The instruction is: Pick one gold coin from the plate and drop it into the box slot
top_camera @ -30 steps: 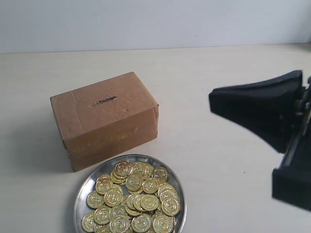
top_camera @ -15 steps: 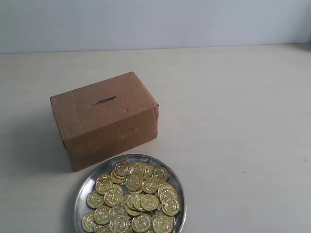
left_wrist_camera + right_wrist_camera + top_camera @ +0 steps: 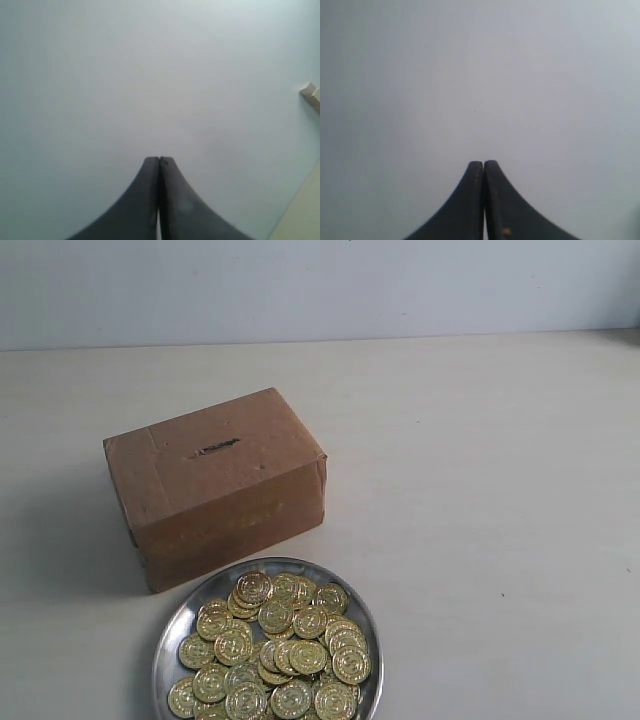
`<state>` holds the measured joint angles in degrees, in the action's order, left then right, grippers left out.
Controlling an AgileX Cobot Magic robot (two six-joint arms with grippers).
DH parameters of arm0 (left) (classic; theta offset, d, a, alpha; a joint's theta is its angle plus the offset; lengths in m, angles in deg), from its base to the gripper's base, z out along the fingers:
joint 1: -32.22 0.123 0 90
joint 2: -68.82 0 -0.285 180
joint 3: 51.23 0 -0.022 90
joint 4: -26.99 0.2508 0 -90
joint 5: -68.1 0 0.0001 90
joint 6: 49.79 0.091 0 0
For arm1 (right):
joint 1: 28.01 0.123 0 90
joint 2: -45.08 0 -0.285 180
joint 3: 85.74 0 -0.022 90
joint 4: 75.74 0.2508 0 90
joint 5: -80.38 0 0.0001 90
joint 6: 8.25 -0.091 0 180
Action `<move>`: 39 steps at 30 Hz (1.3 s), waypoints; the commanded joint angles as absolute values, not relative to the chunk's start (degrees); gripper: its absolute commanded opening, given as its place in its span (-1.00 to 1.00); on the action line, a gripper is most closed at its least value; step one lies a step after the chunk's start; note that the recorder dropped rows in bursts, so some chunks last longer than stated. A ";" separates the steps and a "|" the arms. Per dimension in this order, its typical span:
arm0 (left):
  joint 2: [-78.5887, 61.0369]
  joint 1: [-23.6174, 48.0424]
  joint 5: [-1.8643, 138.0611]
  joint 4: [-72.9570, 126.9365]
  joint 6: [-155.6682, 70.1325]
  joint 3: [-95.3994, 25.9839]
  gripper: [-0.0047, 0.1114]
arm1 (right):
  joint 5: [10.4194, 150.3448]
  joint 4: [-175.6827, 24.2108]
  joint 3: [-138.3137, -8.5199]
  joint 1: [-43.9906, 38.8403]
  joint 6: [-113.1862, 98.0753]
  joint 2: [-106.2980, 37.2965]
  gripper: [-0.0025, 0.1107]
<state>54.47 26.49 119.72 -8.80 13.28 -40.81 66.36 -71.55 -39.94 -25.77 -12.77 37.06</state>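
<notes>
Gold coins (image 3: 275, 645) lie heaped in the plate (image 3: 186, 618), overlapping in layers. The plate sits at the near edge of the exterior view, its lower part cut off by the frame. The box (image 3: 215, 490) stands just behind the plate. Its front bottom edge is v. close to the plate's rim; can't tell if they touch. The box is turned a bit, w/ one upright corner edge facing front-left. The slot (image 3: 215, 448) is on the top face, a short dark slit w/ rough edges, about at the top's centre. Box & plate rest on a pale table (image 3: 480, 490), w/ a light wall (image 3: 320, 285) behind.

Change vs approx a sec ago: the black right arm & its gripper then filled the right side of the exterior view. That side now shows only bare table. Box, plate & coins haven't shifted.

Left gripper (image 3: 159, 161): jaws pressed together, nothing between them, facing a plain pale-blue surface; a small pale block (image 3: 310, 92) shows at the pic's edge. Right gripper (image 3: 483, 164): jaws likewise closed & empty, facing a plain grey surface.
</notes>
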 commanded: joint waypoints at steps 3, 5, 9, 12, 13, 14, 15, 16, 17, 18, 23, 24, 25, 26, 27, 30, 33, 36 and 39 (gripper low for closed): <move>60.43 27.05 119.88 -9.22 12.77 -40.64 -0.92 | 64.97 -71.52 -39.74 -26.21 -12.82 37.30 -0.96; 61.04 27.05 119.88 -9.22 12.77 -40.64 -0.92 | 64.97 -71.52 -39.74 -26.21 -12.82 37.30 -0.96; 61.04 27.05 119.88 -9.87 12.77 -40.64 -0.92 | 64.97 -71.52 -39.74 -26.21 -12.82 37.30 -0.96; 61.04 27.05 119.88 -9.49 12.77 -40.64 -0.92 | 64.97 -71.52 -39.74 -26.21 -12.82 37.30 -0.96; 61.04 27.05 119.88 -9.49 12.77 -40.64 -0.92 | 64.97 -71.52 -39.74 -26.21 -12.82 37.30 -0.96; 61.04 27.05 119.88 -9.49 12.77 -40.64 -0.92 | 64.97 -71.52 -39.74 -26.21 -12.82 37.30 -0.96; 61.04 27.05 119.88 -9.49 12.77 -40.64 -0.92 | 64.97 -71.52 -39.74 -26.21 -12.82 37.30 -0.96; 61.04 27.05 119.88 -9.49 12.77 -40.64 -0.92 | 64.97 -71.52 -39.74 -26.21 -12.82 37.30 -0.96; 61.04 27.05 119.88 -9.49 12.77 -40.64 -0.92 | 64.97 -71.52 -39.74 -26.21 -12.82 37.30 -0.96; 61.04 27.05 119.88 -9.49 12.77 -40.64 -0.92 | 65.00 -71.38 -39.74 -26.21 -12.82 37.30 -0.96; 61.04 27.17 118.68 -9.32 12.77 -37.43 -0.92 | 66.06 -71.38 -39.74 -26.21 -12.82 37.30 -0.96; 61.04 28.22 115.09 -7.67 12.77 -35.02 -0.92 | 67.42 -71.38 -39.74 -26.21 -12.82 37.30 -0.96; 61.04 28.91 112.93 -7.13 12.77 -33.36 -0.92 | 68.34 -71.38 -39.74 -26.21 -12.82 37.30 -0.96; 61.04 30.03 108.69 -6.48 12.77 -31.50 -0.92 | 69.56 -71.38 -39.64 -26.21 -12.82 37.30 -0.96; 61.04 30.92 105.68 -6.47 12.77 -29.64 -0.92 | 71.22 -71.38 -39.63 -26.21 -12.82 37.30 -0.96; 61.04 34.80 95.60 -6.60 12.77 -24.52 -0.92 | 76.58 -71.84 -39.02 -26.21 -12.82 37.30 -0.96; 61.04 38.94 88.21 -6.97 12.77 -19.48 -0.92 | 79.49 -71.84 -38.27 -26.21 -12.82 37.30 -0.96; 61.04 40.96 87.34 -6.85 12.77 -14.31 -0.92 | 80.38 -71.84 -37.35 -26.21 -12.82 37.30 -0.96; 61.04 40.92 87.34 -6.76 12.77 -8.69 -0.92 | 80.94 -71.84 -36.24 -26.21 -12.82 37.30 -0.96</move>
